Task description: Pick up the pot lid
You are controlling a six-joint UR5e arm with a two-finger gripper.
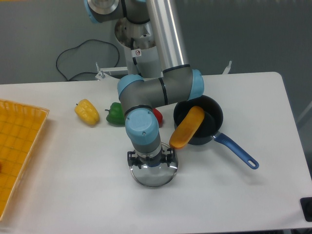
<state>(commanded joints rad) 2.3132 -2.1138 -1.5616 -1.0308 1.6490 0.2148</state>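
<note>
Since the gripper [152, 160] is low over the pot lid [155, 181], fingers spread either side of the blue knob [153, 165], nothing pinched yet, main risk is an off-centre close – one finger hits the knob first and the lid skids. Lid lies flat just beside the black pan [218, 113], on its camera side, toward image left. Too shallow a grip could let the knob slip out. Orange item [189, 127] leans across the pan's rim toward the lid – could snag it on lifting.

Bright, even light with soft, faint shadows
</note>
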